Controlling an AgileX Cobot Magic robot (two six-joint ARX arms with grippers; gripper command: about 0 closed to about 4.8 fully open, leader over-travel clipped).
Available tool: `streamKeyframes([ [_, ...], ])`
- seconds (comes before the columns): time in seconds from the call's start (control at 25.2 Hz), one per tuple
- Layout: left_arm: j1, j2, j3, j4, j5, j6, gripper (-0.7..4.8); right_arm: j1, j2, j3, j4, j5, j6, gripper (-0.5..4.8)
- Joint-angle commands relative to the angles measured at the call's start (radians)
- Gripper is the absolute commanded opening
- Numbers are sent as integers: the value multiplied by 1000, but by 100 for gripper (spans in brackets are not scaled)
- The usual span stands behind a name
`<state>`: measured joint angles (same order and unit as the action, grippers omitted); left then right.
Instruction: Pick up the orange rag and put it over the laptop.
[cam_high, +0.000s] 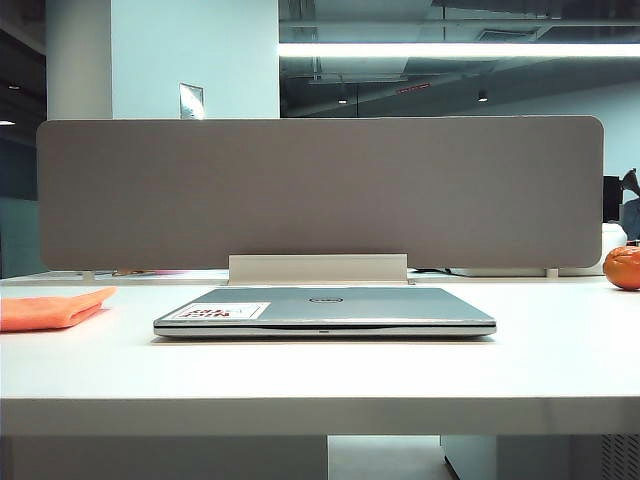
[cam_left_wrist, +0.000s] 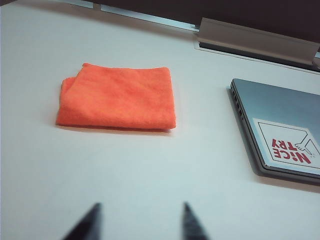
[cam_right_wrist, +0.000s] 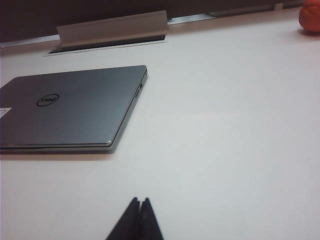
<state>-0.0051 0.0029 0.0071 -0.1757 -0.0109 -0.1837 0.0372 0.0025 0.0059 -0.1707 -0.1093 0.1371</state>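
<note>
While both grippers hang back, orange ball (cam_high: 622, 267) sits far from laptop (cam_high: 325, 310).

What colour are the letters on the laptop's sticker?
Red, on a white sticker; clearest in the left wrist view.

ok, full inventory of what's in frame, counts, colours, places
orange rag: 1, bright orange, folded flat on the table left of the laptop, apart from it
laptop: 1, silver-grey, lid closed, table centre; white sticker with red lettering at its front-left lid corner
round orange ball: 1, glossy orange, far right of the table
table: 1, white
divider panel: 1, grey, upright behind the laptop
left gripper: 1, dark, jaws apart, above bare table short of the rag, holding nothing
right gripper: 1, dark, jaws together, above bare table right of the laptop
</note>
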Motion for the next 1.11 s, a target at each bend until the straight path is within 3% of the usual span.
streamKeyframes([
  [0.04, 0, 1, 1, -10, -4, 0, 8, 0, -1, -2, 15, -6, -3, -5],
  [0.52, 0, 1, 1, -11, -12, 0, -6, 13, 2, 89, -73, -47, 0, -5],
  [0.83, 0, 1, 1, -11, -15, 0, -6, 13, 29, 248, -101, -52, 128, -5],
  [1.11, 0, 1, 1, -11, -15, 0, -6, 13, 202, 459, -258, -210, 124, -5],
])
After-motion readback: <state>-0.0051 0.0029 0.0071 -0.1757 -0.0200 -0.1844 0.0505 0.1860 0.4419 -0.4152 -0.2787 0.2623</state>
